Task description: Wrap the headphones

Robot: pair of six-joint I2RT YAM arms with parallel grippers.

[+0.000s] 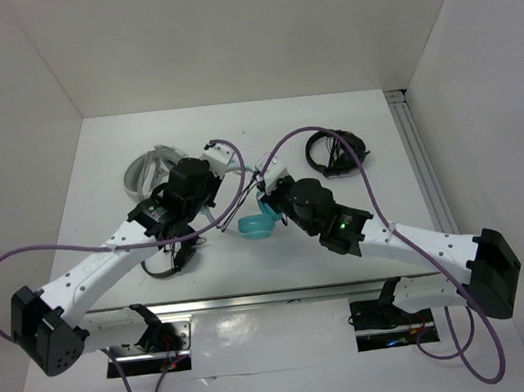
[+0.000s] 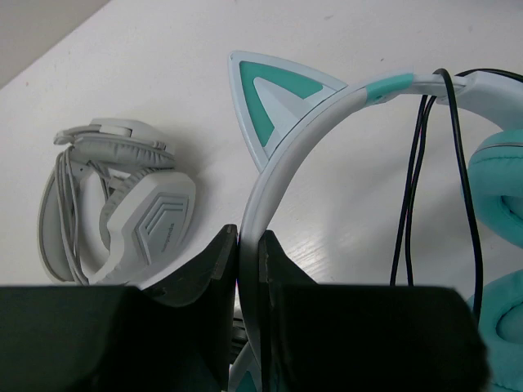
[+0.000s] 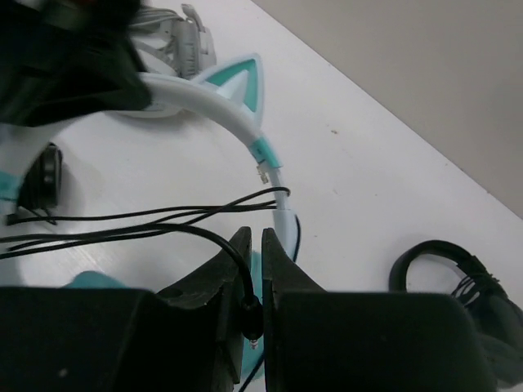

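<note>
The teal headphones show in the top view as a teal earcup (image 1: pixel 255 224) between the two arms. My left gripper (image 2: pixel 249 245) is shut on their white headband (image 2: pixel 282 163), just below a teal cat ear (image 2: pixel 274 98). The thin black cable (image 2: pixel 415 171) hangs over the headband near a teal earcup (image 2: pixel 502 188). My right gripper (image 3: pixel 256 241) is shut on the cable's plug end (image 3: pixel 255 314); the cable (image 3: pixel 147 216) runs from it to the left, across the headband (image 3: pixel 237 114). In the top view, the left gripper (image 1: pixel 206 201) and right gripper (image 1: pixel 269 204) stand close together.
A grey-white headset (image 1: pixel 149 169) lies at the back left, close to the left gripper, and shows in the left wrist view (image 2: pixel 122 204). Black headphones (image 1: pixel 336 148) lie at the back right and show in the right wrist view (image 3: pixel 458 278). White walls enclose the table.
</note>
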